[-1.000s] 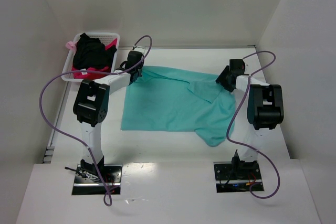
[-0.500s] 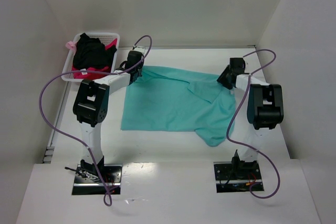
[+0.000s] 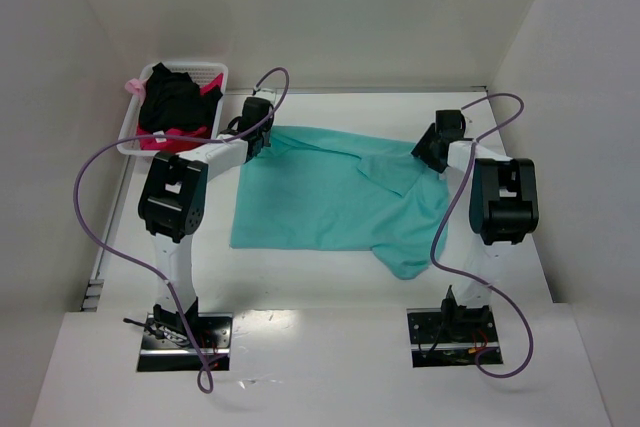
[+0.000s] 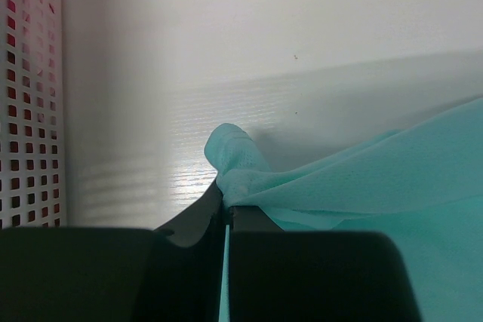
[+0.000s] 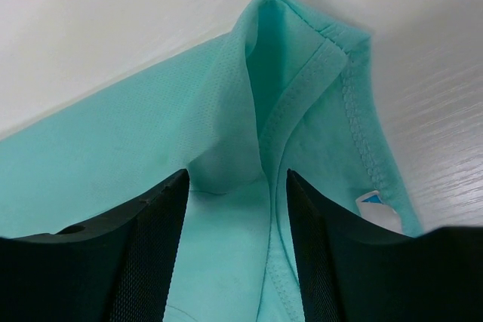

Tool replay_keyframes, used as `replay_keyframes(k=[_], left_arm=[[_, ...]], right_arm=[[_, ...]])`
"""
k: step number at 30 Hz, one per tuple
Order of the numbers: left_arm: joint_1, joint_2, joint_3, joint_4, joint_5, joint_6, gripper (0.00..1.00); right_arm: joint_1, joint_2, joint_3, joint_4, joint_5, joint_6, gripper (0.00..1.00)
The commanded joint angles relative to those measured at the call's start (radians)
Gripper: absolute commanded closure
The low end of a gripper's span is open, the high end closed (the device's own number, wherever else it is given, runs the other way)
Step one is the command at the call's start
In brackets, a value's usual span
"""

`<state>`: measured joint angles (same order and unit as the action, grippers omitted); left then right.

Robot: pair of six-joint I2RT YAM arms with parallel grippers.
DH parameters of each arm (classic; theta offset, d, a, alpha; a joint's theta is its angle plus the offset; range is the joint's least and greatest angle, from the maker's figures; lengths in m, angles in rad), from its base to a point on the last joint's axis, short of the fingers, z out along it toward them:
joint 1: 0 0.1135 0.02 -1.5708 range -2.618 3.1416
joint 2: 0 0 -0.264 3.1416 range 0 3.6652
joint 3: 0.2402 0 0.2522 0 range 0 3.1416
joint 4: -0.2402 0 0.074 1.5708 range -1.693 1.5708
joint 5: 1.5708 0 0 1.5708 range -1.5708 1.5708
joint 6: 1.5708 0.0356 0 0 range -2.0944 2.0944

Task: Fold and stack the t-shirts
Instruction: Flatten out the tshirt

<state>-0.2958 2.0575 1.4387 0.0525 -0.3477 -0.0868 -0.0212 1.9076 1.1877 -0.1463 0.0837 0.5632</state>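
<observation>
A teal t-shirt lies spread on the white table, partly folded over at its right side. My left gripper is shut on the shirt's far left corner, the cloth pinched between the jaws. My right gripper is at the shirt's far right edge. In the right wrist view it is open, with a hemmed fold of teal cloth between the fingers. More shirts, black and pink, lie in the basket at the far left.
A white perforated basket stands at the far left; its wall shows in the left wrist view. White walls enclose the table at the back and both sides. Purple cables loop from both arms.
My right gripper has shifted slightly toward the far left at the shirt's edge. The left gripper and the shirt have hardly moved.
</observation>
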Motion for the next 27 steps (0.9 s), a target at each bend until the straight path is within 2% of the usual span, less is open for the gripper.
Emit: replay_keyframes(k=[1,9,18,21,22,23,27], left_arm=[[0.006,-0.051,-0.008,0.035,0.013,-0.027,1.0],[0.006,-0.051,-0.008,0.035,0.013,-0.027,1.0],[0.006,-0.051,-0.008,0.035,0.013,-0.027,1.0],[0.006,-0.051,-0.017,0.035,0.013,-0.027,1.0],[0.006,-0.051,-0.017,0.035,0.013,-0.027,1.0],[0.006,-0.051,-0.017,0.035,0.013,-0.027,1.0],[0.015,-0.06,-0.026,0.035,0.013,-0.018,1.0]], right_arm=[[0.009,0.004,0.043,0.0,0.024,-0.017,0.39],[0.009,0.031,0.084,0.01,0.005,-0.017,0.49],[0.018,0.086,0.147,-0.038,0.005,-0.026,0.5],[0.018,0.087,0.147,-0.038,0.005,-0.026,0.63],[0.018,0.087,0.147,-0.038,0.005,-0.026,0.73],[0.018,0.087,0.147,-0.038,0.005,-0.026,0.77],[0.018,0.062,0.147,-0.038,0.014,-0.026,0.9]])
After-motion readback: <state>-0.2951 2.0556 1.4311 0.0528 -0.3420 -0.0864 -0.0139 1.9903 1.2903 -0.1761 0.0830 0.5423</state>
